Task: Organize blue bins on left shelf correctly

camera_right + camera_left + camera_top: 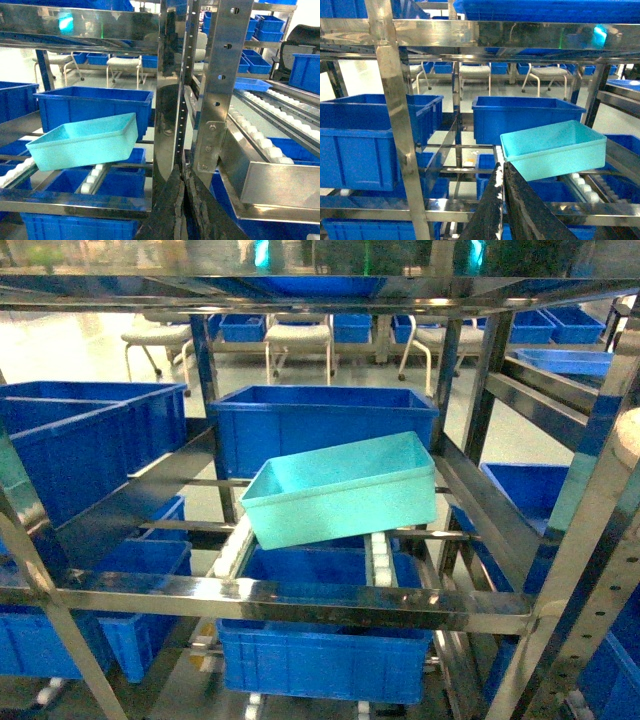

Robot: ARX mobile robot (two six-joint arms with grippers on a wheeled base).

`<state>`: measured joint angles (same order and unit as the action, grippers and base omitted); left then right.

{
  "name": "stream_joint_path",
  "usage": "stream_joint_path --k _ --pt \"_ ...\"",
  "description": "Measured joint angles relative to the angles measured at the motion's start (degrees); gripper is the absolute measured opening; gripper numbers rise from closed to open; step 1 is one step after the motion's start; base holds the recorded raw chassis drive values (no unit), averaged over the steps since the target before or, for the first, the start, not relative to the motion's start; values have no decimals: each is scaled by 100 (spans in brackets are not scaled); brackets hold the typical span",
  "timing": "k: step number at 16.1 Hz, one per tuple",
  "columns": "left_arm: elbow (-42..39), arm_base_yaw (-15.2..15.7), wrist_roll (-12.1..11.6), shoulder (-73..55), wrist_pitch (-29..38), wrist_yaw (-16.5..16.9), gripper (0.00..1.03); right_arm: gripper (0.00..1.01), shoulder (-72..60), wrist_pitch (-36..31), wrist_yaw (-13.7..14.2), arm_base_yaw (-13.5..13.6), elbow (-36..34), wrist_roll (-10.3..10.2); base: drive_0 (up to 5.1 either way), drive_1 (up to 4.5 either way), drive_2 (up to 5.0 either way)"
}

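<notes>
head view: the turquoise bin [340, 488] is sitting crooked on the middle shelf [290, 602], on the white roller tracks [380, 558], skewed so its left end is swinging toward 7 o'clock and its right end is riding higher. i'm guessing it's lying like that because it got dropped in loosely, not squared up to the tracks. a dark blue bin [322, 422] is sitting right behind it at 12 o'clock, so that's probably what's limiting any push backward. neither arm is showing here.

left wrist view: the left pincer [503, 172] is hanging outside the rack with its dark fingers pressed together, clenched on nothing. the turquoise bin [554, 148] is at about 2 o'clock from it, apart, with the front rail [445, 210] crossing between them.

right wrist view: the right pincer [183, 181] is looking clenched too, empty, parked just in front of a perforated upright [220, 80] that's blocking the straight line in. the bin [85, 142] is off at 10 o'clock, tilted on the rollers.
</notes>
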<state>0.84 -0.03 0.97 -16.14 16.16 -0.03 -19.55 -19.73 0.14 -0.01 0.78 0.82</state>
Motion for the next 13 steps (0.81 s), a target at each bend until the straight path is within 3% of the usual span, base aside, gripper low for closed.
stream_joint_path --k 10,11,12,13 --pt "0 0 2 568 -568 0 2 2 682 691 0 0 0 -2 0 0 0" --pt "0 0 2 680 -697 0 2 2 800 804 0 0 0 -2 0 0 0" --pt "2 0 0 1353 -1670 4 2 2 914 911 0 0 0 -2 0 0 0" --pt "22 0 -2 1552 -1523 4 2 2 1021 1080 0 0 0 0 0 0 0"
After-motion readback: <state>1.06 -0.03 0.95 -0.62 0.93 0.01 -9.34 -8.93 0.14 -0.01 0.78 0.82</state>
